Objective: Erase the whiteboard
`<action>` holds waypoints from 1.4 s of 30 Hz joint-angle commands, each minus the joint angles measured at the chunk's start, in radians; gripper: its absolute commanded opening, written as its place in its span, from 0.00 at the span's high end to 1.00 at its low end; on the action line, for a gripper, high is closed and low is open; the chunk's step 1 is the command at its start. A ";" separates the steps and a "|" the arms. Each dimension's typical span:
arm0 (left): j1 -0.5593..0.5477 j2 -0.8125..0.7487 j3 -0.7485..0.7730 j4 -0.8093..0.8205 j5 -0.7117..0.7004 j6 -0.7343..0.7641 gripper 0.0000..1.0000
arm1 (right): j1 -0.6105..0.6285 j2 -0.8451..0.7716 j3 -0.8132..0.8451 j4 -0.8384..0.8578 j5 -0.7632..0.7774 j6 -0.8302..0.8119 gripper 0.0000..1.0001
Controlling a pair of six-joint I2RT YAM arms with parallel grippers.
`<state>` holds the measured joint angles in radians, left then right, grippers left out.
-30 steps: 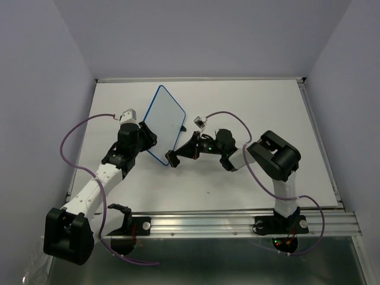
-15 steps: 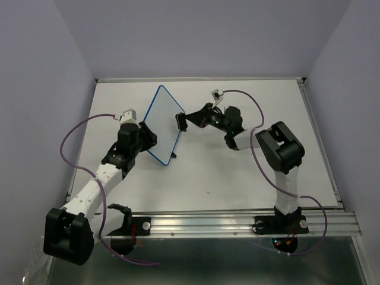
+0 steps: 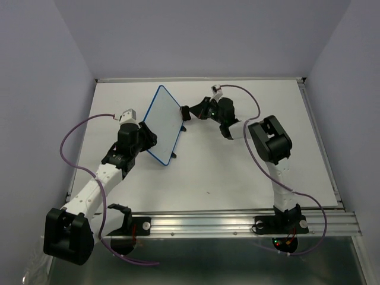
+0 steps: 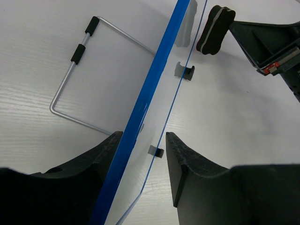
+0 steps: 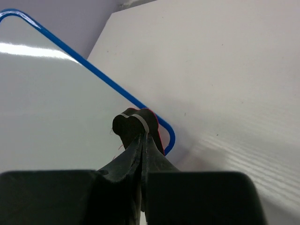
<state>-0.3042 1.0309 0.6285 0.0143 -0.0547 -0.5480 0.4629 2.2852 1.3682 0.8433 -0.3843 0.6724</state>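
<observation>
One whiteboard [image 3: 163,124]. One eraser [image 4: 214,29]. One wire stand [image 4: 78,48]. Two arms: left arm [image 3: 98,178], right arm [image 3: 276,154]. Two hands: left hand [image 4: 143,140], right hand [image 5: 142,140]. One table [image 3: 237,178].

A robotics lab test cell, plain pale-lilac walls [image 3: 47,89] boxing in a white table [image 3: 237,172] on three sides; an aluminium rail [image 3: 208,222] along the near edge, left arm [image 3: 98,178] and right arm [image 3: 276,166] based there; purple cables [image 3: 77,127] looping off both

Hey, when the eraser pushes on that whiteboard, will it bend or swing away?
Probably stiff: the whiteboard shows a straight blue rim edge-on. It may pivot, though, since the left gripper pinches only one edge while the eraser sits near the far corner. Glossy face, likely slippery.
</observation>
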 commanded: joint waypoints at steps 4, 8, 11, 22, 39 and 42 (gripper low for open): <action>-0.004 -0.022 0.013 0.027 -0.013 0.008 0.48 | -0.029 0.057 0.111 -0.044 -0.016 -0.059 0.99; -0.004 -0.011 0.016 0.027 -0.014 0.010 0.48 | -0.029 0.097 0.153 -0.052 -0.030 -0.050 0.99; -0.004 0.000 0.023 0.026 -0.011 0.014 0.47 | -0.029 0.131 0.187 -0.072 -0.016 -0.046 0.99; -0.004 0.044 0.045 0.024 -0.013 0.023 0.47 | 0.003 0.134 0.183 -0.053 -0.059 -0.085 0.99; -0.004 0.035 0.036 0.021 -0.013 0.016 0.47 | 0.022 -0.099 -0.102 0.016 0.106 -0.028 0.38; -0.004 0.029 0.031 0.021 -0.013 0.014 0.48 | 0.022 -0.131 -0.139 0.011 0.127 0.016 0.32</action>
<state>-0.3038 1.0702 0.6441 0.0193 -0.0795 -0.5358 0.4793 2.2402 1.2644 0.7982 -0.3286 0.6434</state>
